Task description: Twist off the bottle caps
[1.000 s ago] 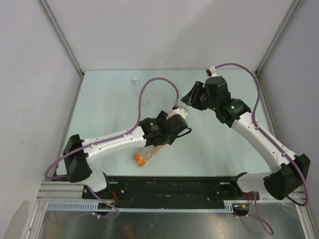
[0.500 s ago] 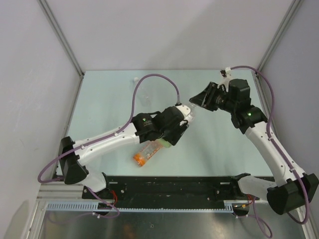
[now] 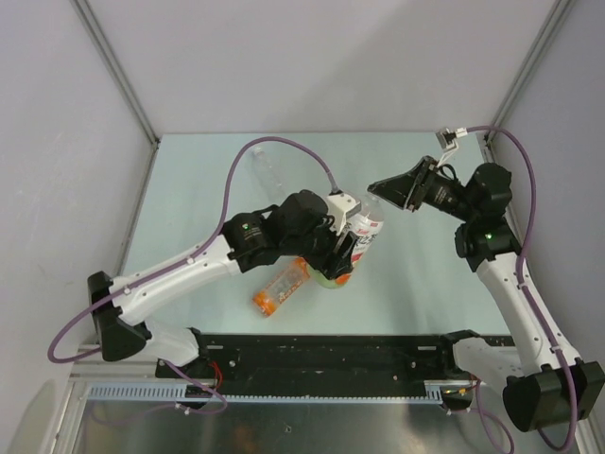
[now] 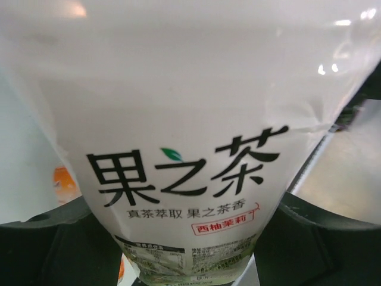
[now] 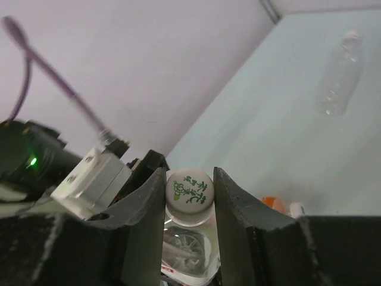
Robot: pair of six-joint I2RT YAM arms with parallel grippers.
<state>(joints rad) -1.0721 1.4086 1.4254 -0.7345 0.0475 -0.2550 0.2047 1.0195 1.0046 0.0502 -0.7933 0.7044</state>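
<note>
**A:** Where is the yellow-green bottle [image 3: 362,235]?

**B:** Mid-surface [image 3: 189,180], tilted. The left gripper [image 4: 187,232] is clamped round its labelled body. The orange bottle [image 3: 282,288] lies just beside it, and the clear bottle [image 3: 265,170] is well apart.

**A:** How will it handle?

**B:** I'd judge it light and thin-walled, with a slick label. Too hard a squeeze would probably buckle it, so hold it on the body.

**A:** And the cap [image 5: 189,190]?

**B:** Small and stiff. The right gripper [image 5: 189,179] brackets it closely, but I cannot tell whether it is pinching.

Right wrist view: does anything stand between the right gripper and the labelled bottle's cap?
Nothing visible does. The cap sits directly between the right gripper's two fingers, while the left gripper holds the bottle.
</note>
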